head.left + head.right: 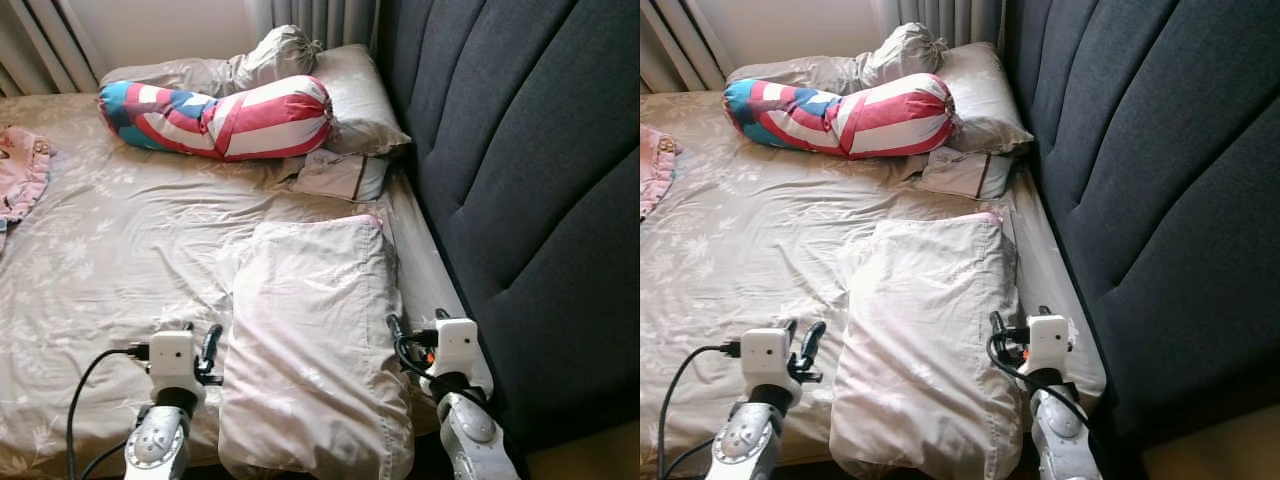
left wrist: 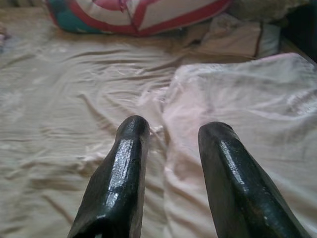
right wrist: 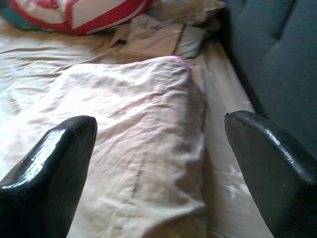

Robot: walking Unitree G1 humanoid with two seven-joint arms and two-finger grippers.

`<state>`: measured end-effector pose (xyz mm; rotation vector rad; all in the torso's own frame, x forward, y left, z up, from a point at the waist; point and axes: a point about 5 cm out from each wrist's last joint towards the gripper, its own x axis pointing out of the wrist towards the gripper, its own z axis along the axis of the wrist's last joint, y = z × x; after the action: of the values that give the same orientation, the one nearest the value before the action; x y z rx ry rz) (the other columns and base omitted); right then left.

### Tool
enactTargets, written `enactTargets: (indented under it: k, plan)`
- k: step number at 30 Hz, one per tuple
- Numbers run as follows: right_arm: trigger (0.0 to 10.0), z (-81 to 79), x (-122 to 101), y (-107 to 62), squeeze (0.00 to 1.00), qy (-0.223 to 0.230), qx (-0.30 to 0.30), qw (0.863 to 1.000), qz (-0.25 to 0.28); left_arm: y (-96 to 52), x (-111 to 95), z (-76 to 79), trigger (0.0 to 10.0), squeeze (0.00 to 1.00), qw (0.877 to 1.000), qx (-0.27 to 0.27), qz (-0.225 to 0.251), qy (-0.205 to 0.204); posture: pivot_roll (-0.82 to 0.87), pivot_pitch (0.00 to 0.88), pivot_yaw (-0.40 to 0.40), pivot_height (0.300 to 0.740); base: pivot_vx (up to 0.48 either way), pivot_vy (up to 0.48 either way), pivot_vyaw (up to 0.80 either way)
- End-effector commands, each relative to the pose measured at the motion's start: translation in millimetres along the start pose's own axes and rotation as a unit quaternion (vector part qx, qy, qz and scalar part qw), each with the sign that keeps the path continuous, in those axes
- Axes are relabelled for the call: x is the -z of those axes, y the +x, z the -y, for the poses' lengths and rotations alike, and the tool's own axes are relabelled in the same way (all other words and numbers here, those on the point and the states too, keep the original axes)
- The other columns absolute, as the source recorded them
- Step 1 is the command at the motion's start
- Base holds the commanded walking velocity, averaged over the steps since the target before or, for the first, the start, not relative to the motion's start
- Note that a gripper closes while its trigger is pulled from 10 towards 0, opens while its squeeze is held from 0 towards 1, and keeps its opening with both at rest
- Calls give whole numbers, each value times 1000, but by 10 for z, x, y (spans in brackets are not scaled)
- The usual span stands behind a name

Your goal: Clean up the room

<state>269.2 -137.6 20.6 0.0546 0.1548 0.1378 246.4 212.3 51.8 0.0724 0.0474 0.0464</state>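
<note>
A pale, wrinkled pillow (image 1: 315,340) lies flat lengthwise near the bed's (image 1: 110,250) headboard-side edge.

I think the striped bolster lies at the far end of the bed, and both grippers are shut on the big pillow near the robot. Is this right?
Not quite. The striped bolster does lie at the far end, but the left gripper and right gripper are open beside the big pillow, not shut on it. Both wrist views show this.
</note>
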Motion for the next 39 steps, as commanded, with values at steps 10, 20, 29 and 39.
enactTargets:
  k: [10, 20, 29, 39]
  plan:
    - [10000, 194, -19, 22, 0, -6, 34, 999, 1, 64, 32, 90, 10000, 0, 1000, 12, -15, -2, -81, 89, 10, 740, 0, 0, 0]
    - [10000, 254, -87, 21, 0, -29, 27, 999, 14, 154, 14, 251, 10000, 0, 1000, 25, -9, -16, -130, 90, 4, 740, 0, 0, 123]
    - [10000, 214, -38, -11, 0, -18, 25, 999, 10, 139, 17, 230, 10000, 0, 1000, 24, -7, -17, -125, 96, 7, 740, 0, 0, 356]
    - [10000, 231, -23, -23, 0, -14, 34, 999, 7, 146, 17, 239, 10000, 0, 999, 32, -7, -16, -129, 98, 15, 740, 0, 0, 0]
